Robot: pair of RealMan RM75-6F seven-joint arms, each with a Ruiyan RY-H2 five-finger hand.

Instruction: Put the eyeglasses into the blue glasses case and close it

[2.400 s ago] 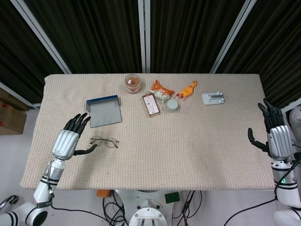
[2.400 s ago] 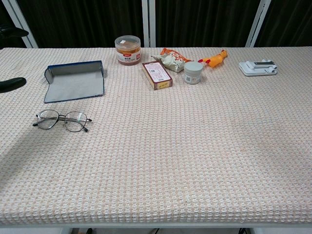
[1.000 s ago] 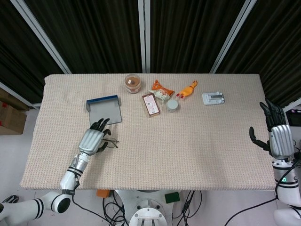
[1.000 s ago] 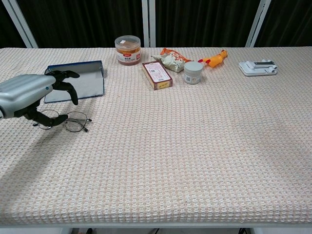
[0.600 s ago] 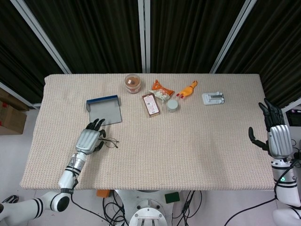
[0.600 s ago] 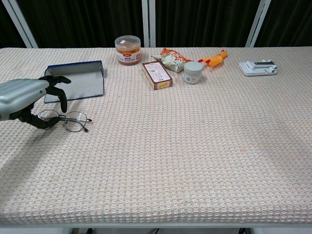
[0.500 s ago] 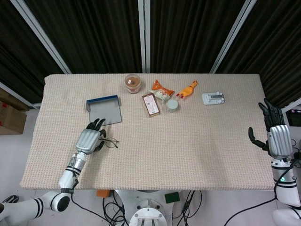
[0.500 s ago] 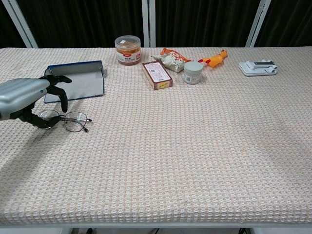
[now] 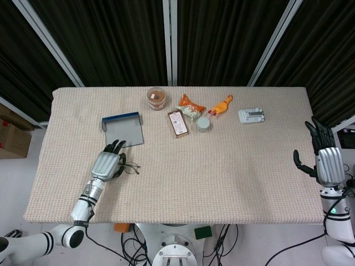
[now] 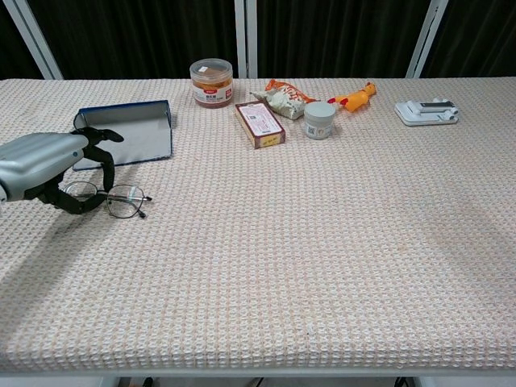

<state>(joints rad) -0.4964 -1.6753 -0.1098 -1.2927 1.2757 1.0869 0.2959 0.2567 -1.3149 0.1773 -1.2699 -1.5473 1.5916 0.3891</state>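
One hand is doing the work here: the left hand [image 10: 50, 171] has come in from the left edge of the frame and settled over the eyeglasses [image 10: 105, 197]. Its fingers now curl down onto the left lens and rim. Whether they have actually closed on the frame, I cannot tell. The glasses lie flat on the table [image 10: 322, 242], lower left of the frame, in the same spot as a couple of seconds ago, so nothing is lifted. By my reading the pick-up is just starting.

The blue glasses case [image 10: 123, 133] sits just beyond the hand, upper left in the chest view. It lies open, its grey lining showing and nothing inside. In the head view the case [image 9: 122, 131] is just above the left hand [image 9: 105, 165].

The right hand [image 9: 327, 160] hangs off the right edge of the table, fingers spread, holding nothing, barely moved.

Along the top: a lidded jar [image 10: 212, 82] with brownish contents, and a small white tub [image 10: 318, 120] whose contents I cannot make out.
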